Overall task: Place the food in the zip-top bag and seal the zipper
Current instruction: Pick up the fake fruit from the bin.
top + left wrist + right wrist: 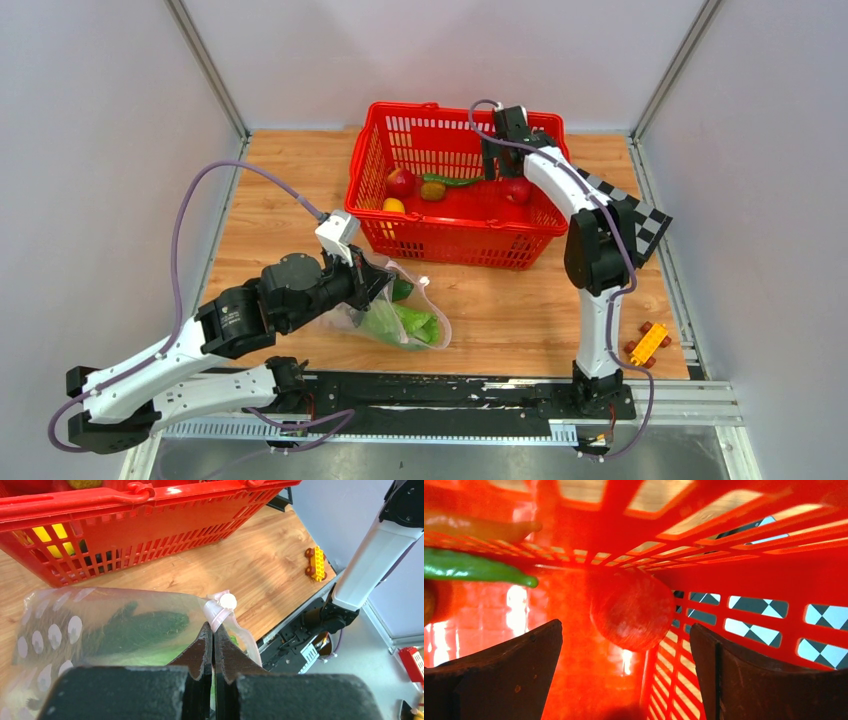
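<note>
overhead, wooden tabletop (520,310) between plain grey walls (100,150).

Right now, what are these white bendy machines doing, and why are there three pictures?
They are two robot arms on a wooden table. One picture looks down from above; the other two come from little cameras on each arm's wrist. The left end effector is pinched shut on the edge of a clear zip-top bag, right by its zipper. A dark green cucumber is already inside. The right end effector is open, reaching into the red basket toward a red apple, with a green chili nearby. A small orange toy car sits on the table.
</note>
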You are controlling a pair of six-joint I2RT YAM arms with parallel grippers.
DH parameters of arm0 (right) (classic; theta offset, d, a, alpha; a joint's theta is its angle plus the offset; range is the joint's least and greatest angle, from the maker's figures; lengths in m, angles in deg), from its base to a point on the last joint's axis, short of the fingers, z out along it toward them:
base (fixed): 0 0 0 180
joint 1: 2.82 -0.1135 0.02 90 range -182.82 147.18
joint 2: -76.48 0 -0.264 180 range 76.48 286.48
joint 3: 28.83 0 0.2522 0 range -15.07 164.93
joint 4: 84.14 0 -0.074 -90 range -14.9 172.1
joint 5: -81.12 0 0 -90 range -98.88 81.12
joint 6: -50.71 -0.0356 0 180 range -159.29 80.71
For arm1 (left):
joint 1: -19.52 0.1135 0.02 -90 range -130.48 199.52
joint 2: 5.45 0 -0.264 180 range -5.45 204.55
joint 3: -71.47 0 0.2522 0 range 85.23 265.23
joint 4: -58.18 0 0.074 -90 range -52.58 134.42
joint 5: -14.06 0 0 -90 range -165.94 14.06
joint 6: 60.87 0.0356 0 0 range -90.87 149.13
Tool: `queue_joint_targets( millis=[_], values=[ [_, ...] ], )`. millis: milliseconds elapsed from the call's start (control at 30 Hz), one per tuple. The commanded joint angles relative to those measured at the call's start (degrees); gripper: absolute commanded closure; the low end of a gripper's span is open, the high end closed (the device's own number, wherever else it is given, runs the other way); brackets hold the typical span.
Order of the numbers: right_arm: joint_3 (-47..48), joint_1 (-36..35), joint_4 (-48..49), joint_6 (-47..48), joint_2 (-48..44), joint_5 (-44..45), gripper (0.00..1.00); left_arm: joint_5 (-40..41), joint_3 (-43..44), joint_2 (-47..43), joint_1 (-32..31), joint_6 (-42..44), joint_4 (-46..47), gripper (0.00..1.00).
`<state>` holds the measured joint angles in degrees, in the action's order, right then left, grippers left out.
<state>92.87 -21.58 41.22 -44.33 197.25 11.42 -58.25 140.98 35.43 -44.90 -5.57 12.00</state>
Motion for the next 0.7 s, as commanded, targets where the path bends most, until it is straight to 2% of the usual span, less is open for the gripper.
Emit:
queue_joint_targets(
  millis=[0,100,367,667],
  values=[
    [-3.1,0.8,8.8,-0.9,0.5,2.6,0.01,0.4,0.4,-0.2,0.0,-0.6,1.8,0.98],
    [-3.7,1.3,11.3,0.0,1.8,2.1,0.01,0.4,0.3,-0.2,0.0,-0.8,1.7,0.98],
    [-1.3,1.6,7.1,-1.7,6.8,4.1,0.04,1.1,0.2,-0.5,0.0,-0.8,1.8,0.98],
    [-2.7,1.6,10.2,1.1,9.2,4.5,0.09,0.7,0.0,0.0,0.0,-0.6,2.1,0.98]
  ],
)
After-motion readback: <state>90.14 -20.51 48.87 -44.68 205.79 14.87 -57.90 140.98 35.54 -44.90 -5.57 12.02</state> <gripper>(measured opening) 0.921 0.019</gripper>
